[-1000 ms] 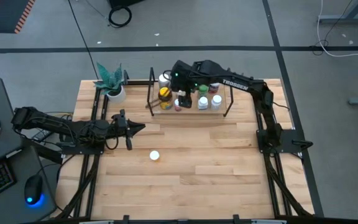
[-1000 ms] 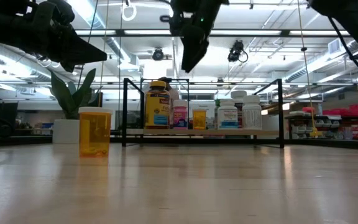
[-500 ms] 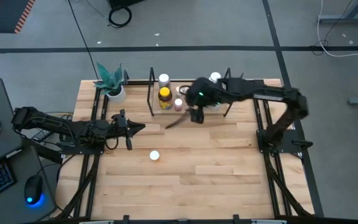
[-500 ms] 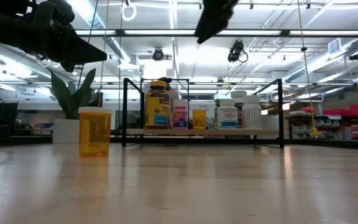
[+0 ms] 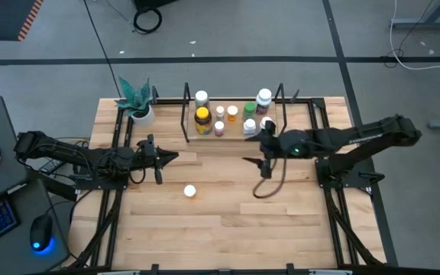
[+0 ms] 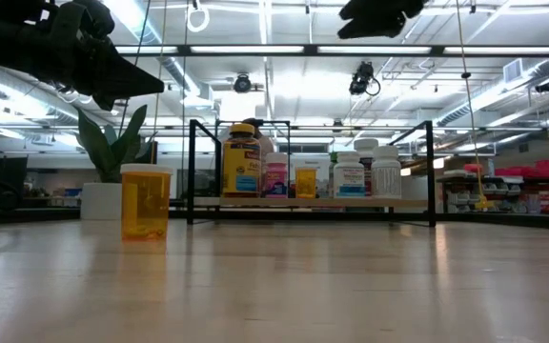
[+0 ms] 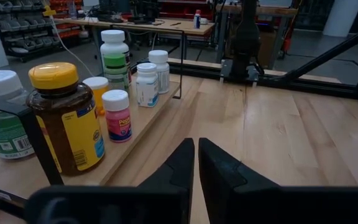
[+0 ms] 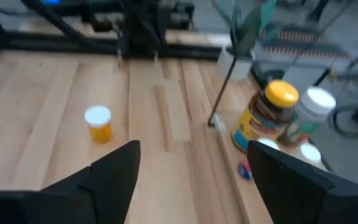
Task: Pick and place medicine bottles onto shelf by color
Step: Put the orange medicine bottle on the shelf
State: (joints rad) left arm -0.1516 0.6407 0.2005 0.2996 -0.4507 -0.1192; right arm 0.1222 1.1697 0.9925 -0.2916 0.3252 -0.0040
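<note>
Far left of the counter (image 5: 228,221): white pot with green plant (image 5: 137,103) at the back corner. Just below it, left pincer (image 5: 173,158) hovering above the wood, fingers (image 7: 178,167) pressed together, empty, pointing toward the middle.

In front of that pincer, alone on the open boards: orange bottle with white cap (image 5: 190,191), upright, well apart from the shelf (image 5: 235,136); in the low view, standing to the left of the rack (image 6: 146,202).

Further right, at the back centre: the shelf, black end frames at both sides, pale base between. From its left end: white-capped bottle (image 5: 202,98) at the back, large amber bottle with yellow lid (image 5: 202,117) just before it, small pink bottle (image 5: 220,127) beside that, white-capped orange bottle (image 5: 232,111) next, then green-capped bottle (image 5: 249,110) and white bottles toward the right end, tallest white one (image 5: 263,97) at the rear. All upright, close together; exact touching between neighbours hard to tell from above.

Right of centre, just in front of the shelf's right end: right pincer (image 5: 257,160), raised above the counter, fingers (image 8: 114,171) spread wide, nothing between them. Possibly angled down toward the boards, though the overhead view leaves that unclear. Right arm stretching back to its base at the counter's right edge.
</note>
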